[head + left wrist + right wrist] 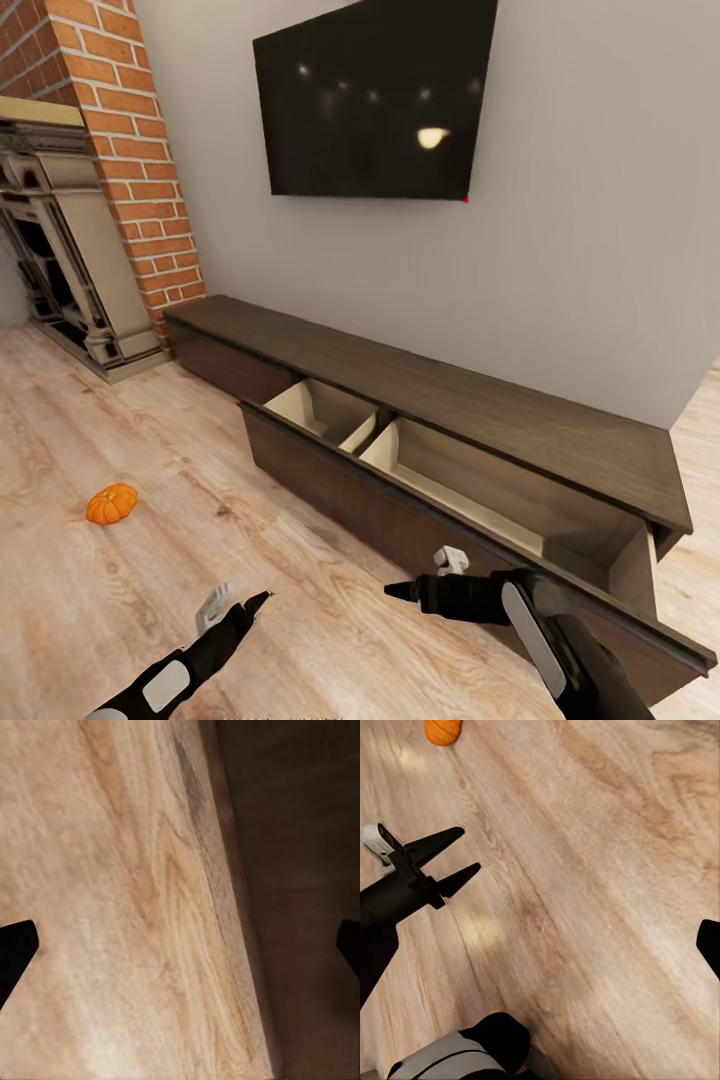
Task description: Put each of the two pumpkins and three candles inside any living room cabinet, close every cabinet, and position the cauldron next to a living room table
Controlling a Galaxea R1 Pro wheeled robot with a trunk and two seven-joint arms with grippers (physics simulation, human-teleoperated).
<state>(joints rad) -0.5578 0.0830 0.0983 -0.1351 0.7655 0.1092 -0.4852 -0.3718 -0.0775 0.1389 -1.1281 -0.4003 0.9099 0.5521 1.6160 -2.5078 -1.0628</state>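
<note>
Standing pulled out from the long dark cabinet [430,385], the wide drawer [450,480] shows two pale compartments with nothing visible inside, presumably opened to receive the pumpkins and candles; one pumpkin [111,503] lies well apart from it on the light plank floor [120,420], towards the fireplace side, and it shows again in the right wrist view [442,730] at the far edge of the boards. Both arms hang low over the floor in front of the drawer, carrying nothing; the left gripper [240,607] has its dark fingers spread, as the right wrist view also shows [454,859]; the right gripper [420,585] points across towards the left one, and its own camera catches a fingertip at each side edge of the frame, so it reads as apart too, in my judgement. Behind the cabinet rises a plain grey wall with a black TV [375,95]; a red brick chimney [120,150] and an ornate grey fireplace [60,260] stand beside it.
</note>
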